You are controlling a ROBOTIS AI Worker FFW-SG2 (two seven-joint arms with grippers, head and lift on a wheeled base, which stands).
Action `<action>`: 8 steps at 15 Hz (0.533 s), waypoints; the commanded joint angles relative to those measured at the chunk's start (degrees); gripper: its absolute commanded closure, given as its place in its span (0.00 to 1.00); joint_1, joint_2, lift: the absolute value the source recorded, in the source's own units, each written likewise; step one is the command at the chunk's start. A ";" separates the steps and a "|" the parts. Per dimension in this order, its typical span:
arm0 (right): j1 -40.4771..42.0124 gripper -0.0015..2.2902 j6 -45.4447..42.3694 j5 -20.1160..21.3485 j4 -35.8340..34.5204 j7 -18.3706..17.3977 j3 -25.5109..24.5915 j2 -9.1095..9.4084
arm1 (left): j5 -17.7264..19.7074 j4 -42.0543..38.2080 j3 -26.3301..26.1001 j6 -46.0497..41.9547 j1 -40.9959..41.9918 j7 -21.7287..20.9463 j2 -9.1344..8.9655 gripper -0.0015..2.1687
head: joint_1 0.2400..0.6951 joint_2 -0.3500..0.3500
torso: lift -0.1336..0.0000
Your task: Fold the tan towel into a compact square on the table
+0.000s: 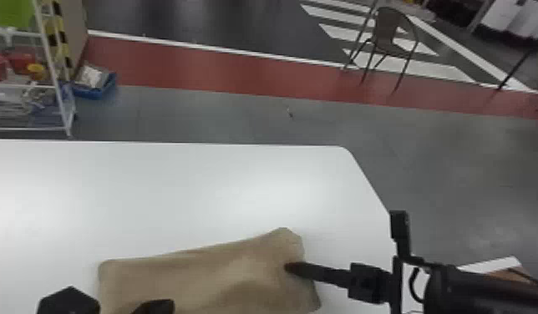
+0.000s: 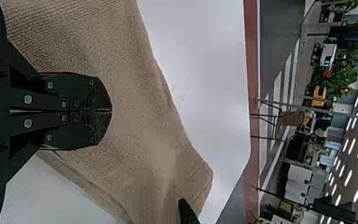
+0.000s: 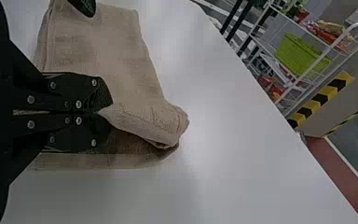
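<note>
The tan towel lies as a wide folded strip at the table's near edge, its right end rumpled and lifted. From the right, my right gripper reaches onto that end; in the right wrist view the right gripper is shut on a pinched bit of the towel. My left gripper is at the bottom edge, over the towel's left part. In the left wrist view the left gripper has its fingers together above the towel; no cloth is visible between them.
The white table extends beyond the towel, with its slanted right edge under the right arm. On the floor past it stand a wire shelf and a blue bin at the left, and a chair at the back right.
</note>
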 commanded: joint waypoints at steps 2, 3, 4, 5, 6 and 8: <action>-0.39 0.58 5.08 0.09 -4.62 -0.14 2.69 1.04 | 0.15 0.42 0.09 0.01 0.00 -0.20 0.14 0.83 | 1.00 0.00 | 0.08; -0.39 0.58 6.08 -0.09 -6.03 -0.14 2.95 1.39 | 0.15 0.68 0.09 0.01 0.00 -0.20 0.14 0.83 | 1.00 0.00 | 0.08; -0.83 0.58 6.08 0.00 -6.47 -0.31 3.39 1.39 | -0.02 0.86 0.09 0.36 -0.18 -0.20 0.14 0.83 | 1.00 0.00 | 0.08; -1.44 0.58 6.08 0.96 -6.73 -0.31 3.66 1.39 | -0.02 0.95 0.09 0.36 -0.18 -0.20 0.14 0.83 | 1.00 0.02 | 0.08; -1.44 0.56 6.08 3.16 -6.65 -0.49 4.09 1.39 | -0.02 0.86 0.09 0.36 -0.27 -0.28 0.14 0.83 | 1.00 0.03 | 0.08; -1.18 0.36 6.08 4.74 -5.15 -0.75 3.30 0.95 | 0.15 0.68 0.45 0.36 -0.27 -0.55 0.22 0.83 | 1.00 0.03 | 0.08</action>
